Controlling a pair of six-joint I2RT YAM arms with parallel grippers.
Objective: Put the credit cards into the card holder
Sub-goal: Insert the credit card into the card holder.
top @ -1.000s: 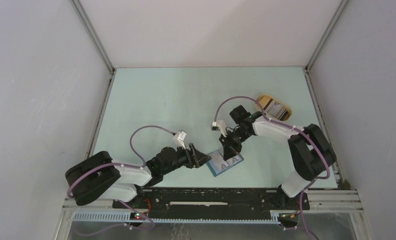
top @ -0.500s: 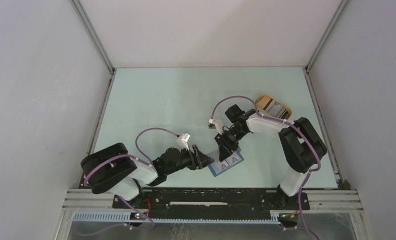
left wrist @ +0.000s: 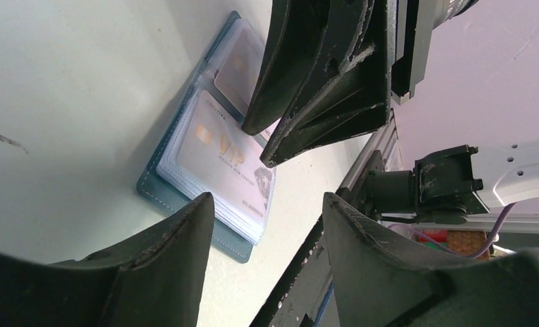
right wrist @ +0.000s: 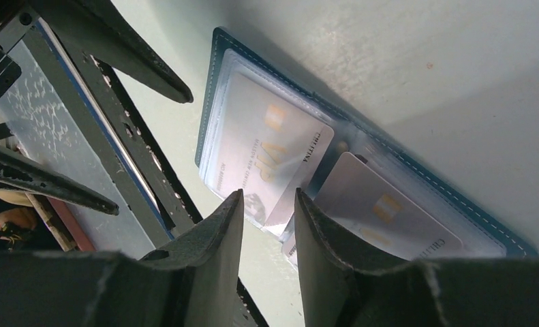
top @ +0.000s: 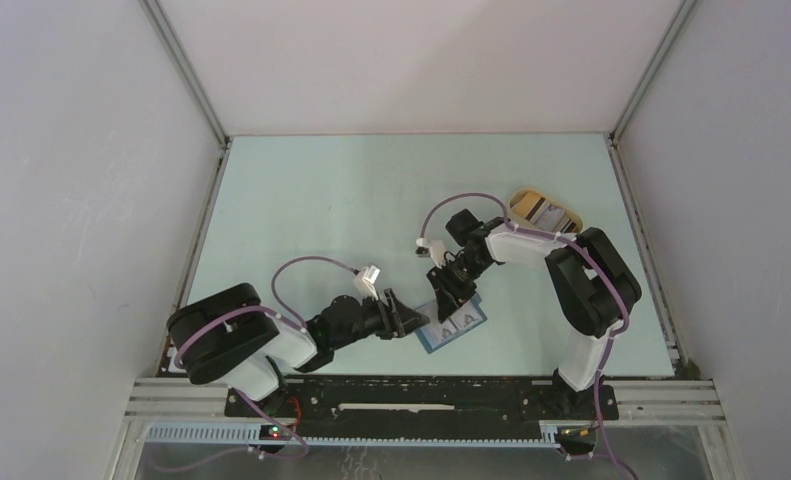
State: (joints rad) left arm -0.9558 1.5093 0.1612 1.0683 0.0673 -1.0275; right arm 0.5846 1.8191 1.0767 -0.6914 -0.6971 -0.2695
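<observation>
Your card holder point(left wrist: 229, 245) is lying open, flat on the table point(top: 321, 200), close to the near edge and about midway along it. The VP card point(right wrist: 266, 146) is tucked in one clear pocket. The second card point(right wrist: 382, 214) sits at a slant on the neighbouring side, and I can't tell how far in it is. Your right claw point(right wrist: 268, 194) hangs right over the cards, fingers partly open, pinching nothing. Your left claw point(left wrist: 266, 199) is down low just beside the holder's left side, spread wide and holding nothing. The tan tray point(top: 519, 198) is over by the right edge with a pale card in it.
</observation>
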